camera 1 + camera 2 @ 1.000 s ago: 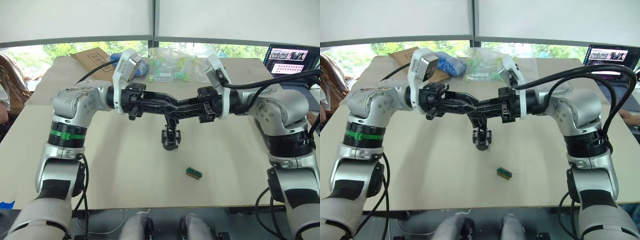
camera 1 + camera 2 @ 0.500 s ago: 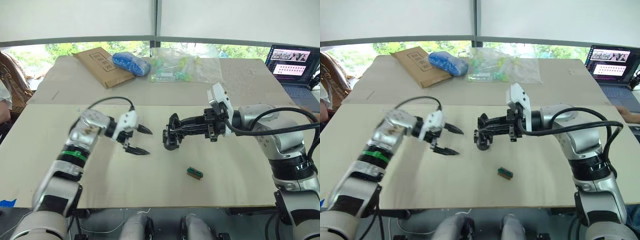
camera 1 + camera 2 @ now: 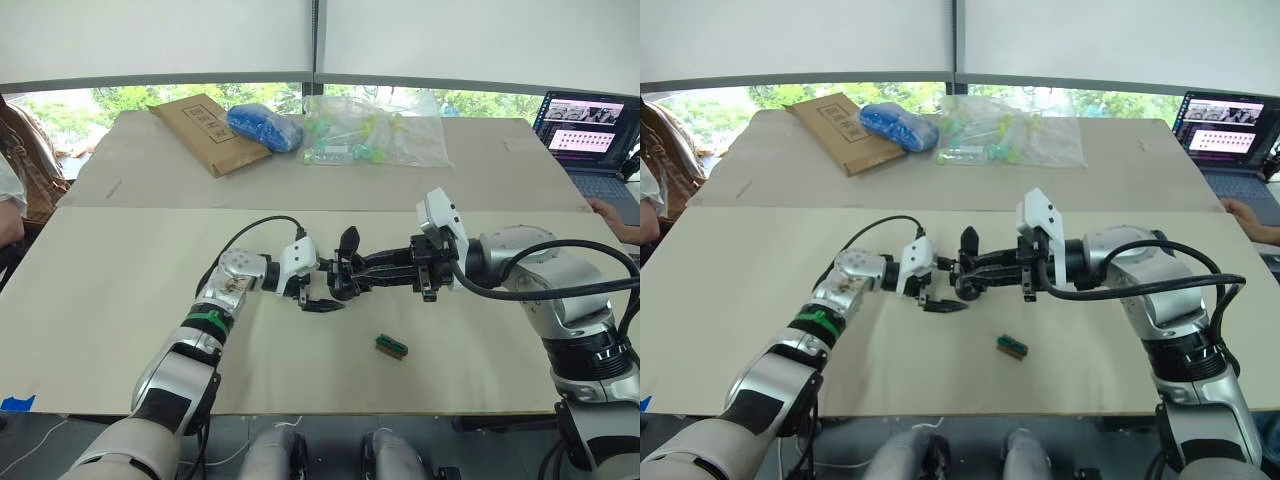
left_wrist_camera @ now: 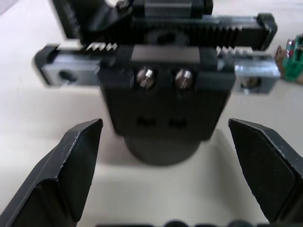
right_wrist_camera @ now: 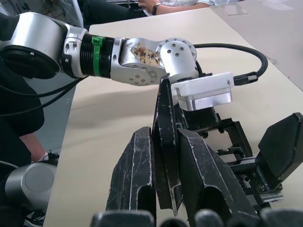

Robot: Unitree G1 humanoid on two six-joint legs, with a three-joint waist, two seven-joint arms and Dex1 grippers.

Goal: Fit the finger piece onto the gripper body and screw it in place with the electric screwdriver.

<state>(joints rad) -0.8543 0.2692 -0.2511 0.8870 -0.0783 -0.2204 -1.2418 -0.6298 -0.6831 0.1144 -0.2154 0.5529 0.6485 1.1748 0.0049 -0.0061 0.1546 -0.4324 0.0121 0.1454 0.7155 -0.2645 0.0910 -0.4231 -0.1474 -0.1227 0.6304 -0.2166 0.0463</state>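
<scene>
gripper body [image 4: 163, 90] between open left hand [image 4: 177, 165] fingers

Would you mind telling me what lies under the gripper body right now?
Under the gripper body lies the bare beige table; its round base rests there. Whether anything small sits beneath that base cannot be seen.

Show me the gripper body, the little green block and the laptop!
gripper body [image 3: 345, 279]: left eye view, on its black frame.
green block [image 3: 389, 346]: left eye view, on its middle.
laptop [image 3: 582, 125]: left eye view, on its screen.
</scene>
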